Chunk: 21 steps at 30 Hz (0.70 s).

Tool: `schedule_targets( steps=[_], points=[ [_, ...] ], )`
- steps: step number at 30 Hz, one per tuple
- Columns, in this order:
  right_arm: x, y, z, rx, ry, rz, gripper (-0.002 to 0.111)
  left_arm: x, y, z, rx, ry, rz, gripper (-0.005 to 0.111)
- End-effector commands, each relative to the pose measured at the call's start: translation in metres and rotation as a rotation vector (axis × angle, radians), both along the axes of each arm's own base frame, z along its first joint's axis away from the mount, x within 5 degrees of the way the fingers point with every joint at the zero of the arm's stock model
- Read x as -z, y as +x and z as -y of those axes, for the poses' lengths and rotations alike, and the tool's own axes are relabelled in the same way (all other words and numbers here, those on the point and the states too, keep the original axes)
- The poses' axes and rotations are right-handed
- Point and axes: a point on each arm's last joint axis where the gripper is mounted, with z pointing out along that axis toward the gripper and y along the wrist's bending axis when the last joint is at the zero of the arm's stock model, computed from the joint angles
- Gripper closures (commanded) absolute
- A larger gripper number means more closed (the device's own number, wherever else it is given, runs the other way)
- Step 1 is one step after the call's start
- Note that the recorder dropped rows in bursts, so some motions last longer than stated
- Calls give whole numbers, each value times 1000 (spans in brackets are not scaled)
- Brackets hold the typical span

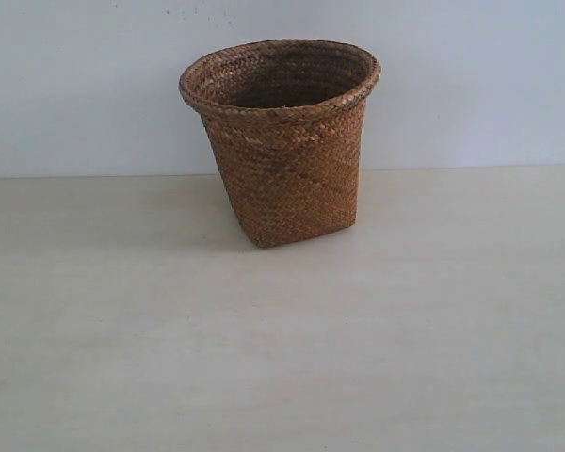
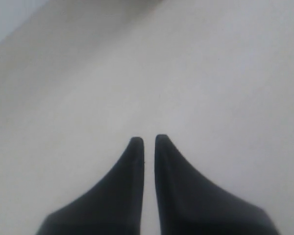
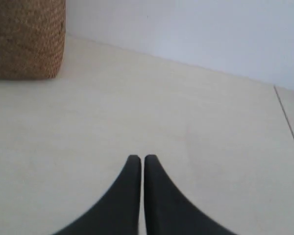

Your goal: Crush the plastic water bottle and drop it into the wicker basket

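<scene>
1. Exterior view.
   - Wicker basket (image 1: 282, 160): upright on the table (image 1: 282, 377), towards the back and close to the pale wall (image 1: 75, 75). Its wide braided rim is uppermost and its mouth is unobstructed.
   - Only the upper inside wall shows, and it is dark. I cannot see the bottom.
   - Plastic water bottle: not in view on the table. Neither arm enters this view.

2. Left wrist view.
   - Left gripper (image 2: 148, 142): fingers drawn together, with only a thin sliver between the tips and nothing held.
   - Bare tabletop lies below and ahead. There is no bottle and no basket.

3. Right wrist view.
   - Right gripper (image 3: 141, 159): fingers clenched, tips all but touching, and empty.
   - The basket's lower wall (image 3: 24, 39) stands well ahead and off to one side. A seam in the table (image 3: 289, 122) runs on the other side. There is no bottle.

4. Judgement on the step in hand.
   - The bottle's position is unconfirmed. It may lie inside the basket, below the line of sight, or outside all three views. I cannot tell which.
   - I would find it before committing either arm, perhaps by raising a wrist camera over the rim to check inside.

5. If the bottle has yet to be crushed.
   - I would spread both pairs of fingers before approaching.
   - I would grip near each end, clear of the cap, and compress along the ribbed body.
   - I would release it centred over the mouth, keeping clear of the rim so the basket is not tipped.
</scene>
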Motion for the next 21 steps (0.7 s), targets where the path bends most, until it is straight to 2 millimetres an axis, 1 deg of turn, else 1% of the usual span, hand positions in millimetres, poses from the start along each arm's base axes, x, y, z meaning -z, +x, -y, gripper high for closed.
schedule_targets(
  steps=[1,3,5,6,7,9,12,13,14,21],
  points=[
    [2,-20,0,6,82,189,108,3,-22,-9,1,-108,152,102],
    [4,-29,0,14,160,277,108,7,-32,-11,8,-186,205,102],
    [5,-36,0,17,206,319,108,10,-39,-11,9,-255,220,102],
    [5,-39,0,16,215,337,108,11,-41,-11,9,-283,227,102],
    [2,-47,1,14,230,375,108,15,-47,-12,8,-334,237,102],
    [-2,-59,1,8,234,421,108,17,-55,-16,12,-385,294,102],
    [-4,-70,2,2,238,458,108,17,-64,-19,15,-446,346,102],
    [-4,-72,2,1,238,462,108,17,-69,-19,13,-512,341,102],
    [-4,-72,2,1,238,462,108,16,-71,-19,15,-529,345,102],
    [-4,-72,2,1,238,466,108,15,-72,-20,17,-533,357,102]
  ],
)
